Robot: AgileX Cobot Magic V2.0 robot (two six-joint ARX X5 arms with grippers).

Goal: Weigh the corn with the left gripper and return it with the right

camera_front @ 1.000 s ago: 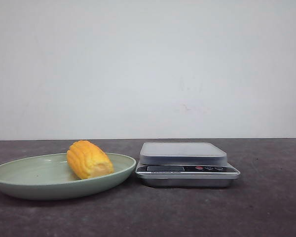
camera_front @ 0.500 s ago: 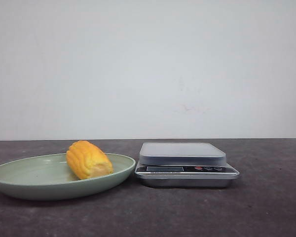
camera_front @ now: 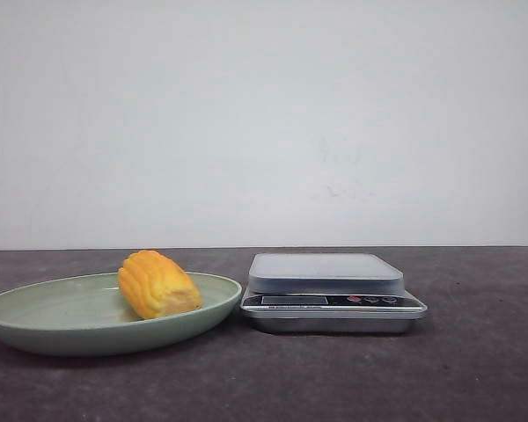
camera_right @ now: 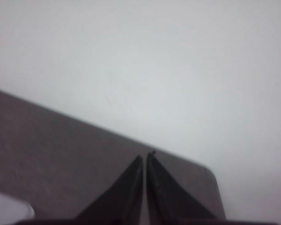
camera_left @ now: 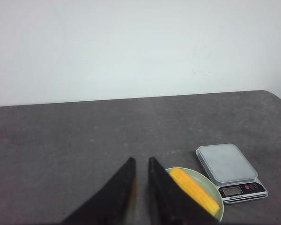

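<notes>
The corn [camera_front: 158, 284], a stubby yellow-orange cob piece, lies on the right half of a green plate [camera_front: 35, 321] at the left of the table. To its right stands a silver scale [camera_front: 330, 290] with nothing on its platform. In the left wrist view, my left gripper [camera_left: 141, 160] hangs high above the table, well off from the corn [camera_left: 194, 190]. Its fingers are a narrow gap apart with nothing between them. In the right wrist view, my right gripper [camera_right: 145, 157] is shut and empty over bare table near a corner. Neither gripper shows in the front view.
The scale [camera_left: 227, 164] touches the plate's [camera_left: 217, 197] rim on the side away from my left gripper. A white wall backs the dark table. A rounded table corner [camera_right: 208, 171] lies just beyond my right gripper.
</notes>
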